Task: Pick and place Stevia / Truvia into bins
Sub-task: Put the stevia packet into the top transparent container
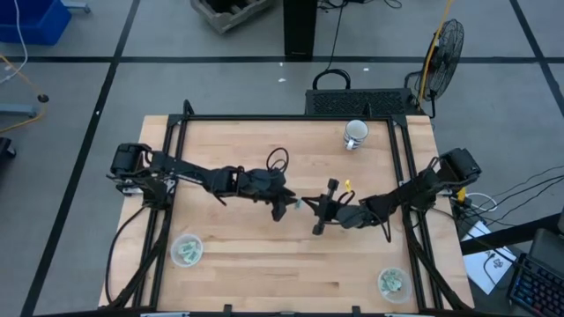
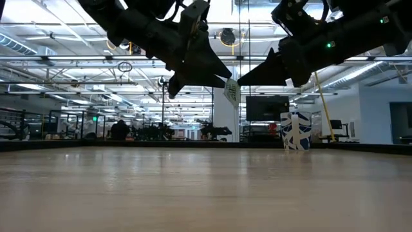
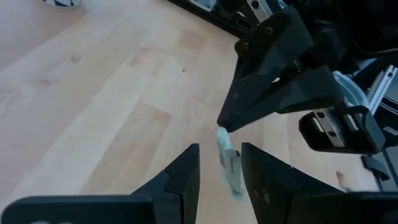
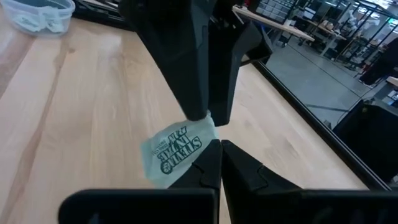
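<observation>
Light wood plank tabletop (image 1: 264,264), black frame rails along its edges. Clear cup (image 1: 187,250) lower left of the high view, sachets inside. Second clear cup (image 1: 393,283) at lower right, also holding sachets. White mug (image 1: 355,134) with dark pattern at upper centre-right, near the back rail; in the low view it stands at right of centre on the far edge (image 2: 295,131). Small yellow item (image 1: 347,185) at the right arm's wrist, too small to identify.

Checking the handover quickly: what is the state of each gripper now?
Left gripper: open, fingers either side of the Stevia sachet.
Right gripper: shut on the Stevia sachet.
</observation>
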You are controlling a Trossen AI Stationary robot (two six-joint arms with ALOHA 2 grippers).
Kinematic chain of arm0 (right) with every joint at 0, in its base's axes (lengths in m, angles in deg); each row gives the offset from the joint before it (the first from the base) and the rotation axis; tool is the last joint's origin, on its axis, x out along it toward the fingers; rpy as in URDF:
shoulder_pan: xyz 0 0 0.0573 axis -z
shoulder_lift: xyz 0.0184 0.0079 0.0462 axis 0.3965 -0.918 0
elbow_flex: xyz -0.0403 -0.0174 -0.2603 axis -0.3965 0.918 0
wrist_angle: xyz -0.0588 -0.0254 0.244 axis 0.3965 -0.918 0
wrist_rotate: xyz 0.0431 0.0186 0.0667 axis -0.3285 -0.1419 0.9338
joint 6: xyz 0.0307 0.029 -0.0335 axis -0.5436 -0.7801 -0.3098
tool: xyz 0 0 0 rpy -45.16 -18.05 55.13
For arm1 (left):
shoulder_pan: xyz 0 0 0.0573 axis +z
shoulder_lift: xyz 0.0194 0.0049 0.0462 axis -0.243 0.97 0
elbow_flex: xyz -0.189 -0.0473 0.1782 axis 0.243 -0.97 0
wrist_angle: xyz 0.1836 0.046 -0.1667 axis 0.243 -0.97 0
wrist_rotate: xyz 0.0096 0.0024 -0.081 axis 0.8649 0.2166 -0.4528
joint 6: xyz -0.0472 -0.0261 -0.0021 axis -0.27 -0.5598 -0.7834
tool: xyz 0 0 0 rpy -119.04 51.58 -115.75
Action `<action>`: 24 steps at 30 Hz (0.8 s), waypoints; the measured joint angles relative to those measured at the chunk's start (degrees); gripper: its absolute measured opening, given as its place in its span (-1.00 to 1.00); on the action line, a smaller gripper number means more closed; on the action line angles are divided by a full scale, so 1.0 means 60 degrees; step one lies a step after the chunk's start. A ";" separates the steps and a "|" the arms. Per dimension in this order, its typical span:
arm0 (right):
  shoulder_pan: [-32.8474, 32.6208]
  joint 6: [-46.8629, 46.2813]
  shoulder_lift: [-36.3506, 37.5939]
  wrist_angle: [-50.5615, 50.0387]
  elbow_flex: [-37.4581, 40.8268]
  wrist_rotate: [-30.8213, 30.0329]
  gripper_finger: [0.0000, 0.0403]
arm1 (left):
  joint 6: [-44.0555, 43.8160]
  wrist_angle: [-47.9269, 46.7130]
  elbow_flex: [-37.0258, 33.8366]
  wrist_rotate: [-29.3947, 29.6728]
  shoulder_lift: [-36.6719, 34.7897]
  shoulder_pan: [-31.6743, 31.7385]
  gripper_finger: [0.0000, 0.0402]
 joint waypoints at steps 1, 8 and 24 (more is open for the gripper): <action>0.0021 0.0004 0.0000 -0.0002 0.0000 0.0000 -1.00 | 0.0000 0.0010 0.0000 0.0002 0.0000 0.0020 -0.39; 0.0272 0.0069 0.0000 0.0059 0.0000 0.0022 -1.00 | 0.0000 0.0066 0.0000 0.0013 0.0000 0.0115 -0.39; 0.0589 0.0063 0.0000 0.0554 0.0000 0.0768 -1.00 | 0.0259 0.0077 0.0000 0.0691 0.0000 0.0116 -0.39</action>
